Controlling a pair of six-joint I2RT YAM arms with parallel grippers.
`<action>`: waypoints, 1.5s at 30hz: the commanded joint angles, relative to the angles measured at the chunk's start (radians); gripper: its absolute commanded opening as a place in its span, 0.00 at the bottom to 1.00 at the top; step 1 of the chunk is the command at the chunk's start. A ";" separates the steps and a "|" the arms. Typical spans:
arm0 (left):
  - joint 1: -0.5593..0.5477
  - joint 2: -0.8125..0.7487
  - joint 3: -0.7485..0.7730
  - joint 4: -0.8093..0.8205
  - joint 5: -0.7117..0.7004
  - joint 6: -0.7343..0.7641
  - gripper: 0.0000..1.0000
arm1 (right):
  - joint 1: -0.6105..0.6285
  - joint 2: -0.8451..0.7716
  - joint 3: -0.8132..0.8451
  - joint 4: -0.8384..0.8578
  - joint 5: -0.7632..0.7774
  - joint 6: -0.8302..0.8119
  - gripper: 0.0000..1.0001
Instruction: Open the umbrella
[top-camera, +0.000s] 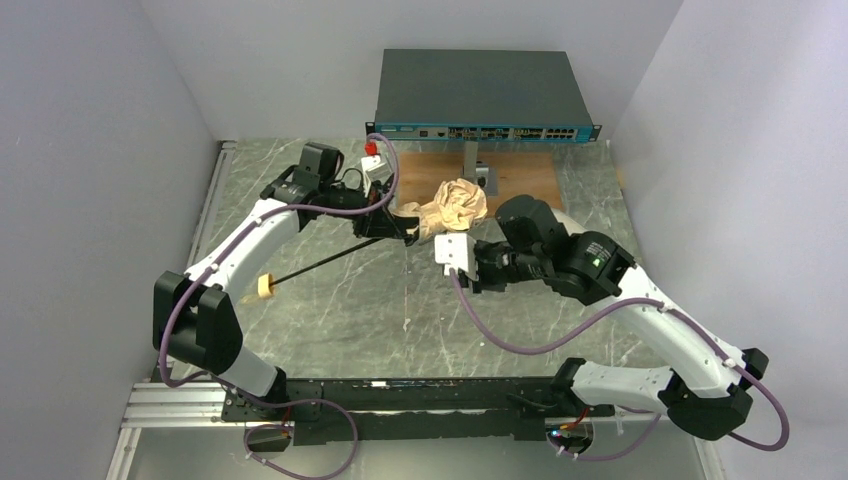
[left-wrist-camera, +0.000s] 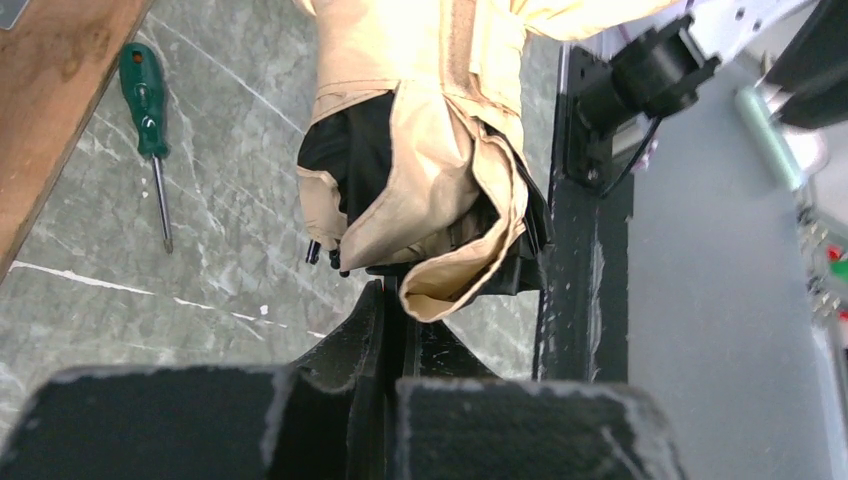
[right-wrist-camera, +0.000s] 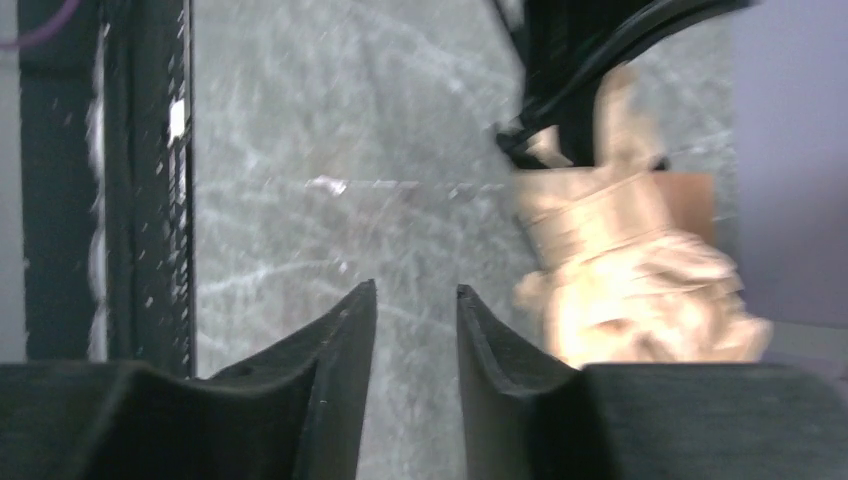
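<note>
The umbrella (top-camera: 455, 205) is a crumpled pale gold-beige bundle at the middle back of the table. Its thin black shaft (top-camera: 330, 258) runs down-left to the small beige handle (top-camera: 265, 287). My left gripper (top-camera: 400, 228) is shut on the umbrella where the shaft meets the fabric. In the left wrist view the jaws (left-wrist-camera: 400, 295) pinch a dark part just under the beige fabric and black lining (left-wrist-camera: 430, 180). My right gripper (top-camera: 440, 255) is open and empty beside the bundle. In the right wrist view (right-wrist-camera: 415, 295) the blurred umbrella (right-wrist-camera: 620, 270) lies to the right of its fingers.
A network switch (top-camera: 485, 95) on a stand sits over a wooden board (top-camera: 520, 170) at the back. A green screwdriver (left-wrist-camera: 150, 110) lies on the marble table near the board. Grey walls close in left and right. A black rail (right-wrist-camera: 140, 180) runs along the table's front edge.
</note>
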 joint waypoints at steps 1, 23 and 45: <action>-0.050 -0.032 0.032 -0.103 0.009 0.213 0.00 | -0.013 0.056 0.158 0.126 0.014 0.083 0.43; -0.135 -0.112 0.000 -0.138 0.015 0.291 0.00 | -0.045 0.124 -0.021 0.124 -0.038 -0.142 0.65; -0.158 -0.111 0.007 -0.122 0.005 0.303 0.00 | -0.104 0.149 0.023 0.033 -0.127 -0.134 0.65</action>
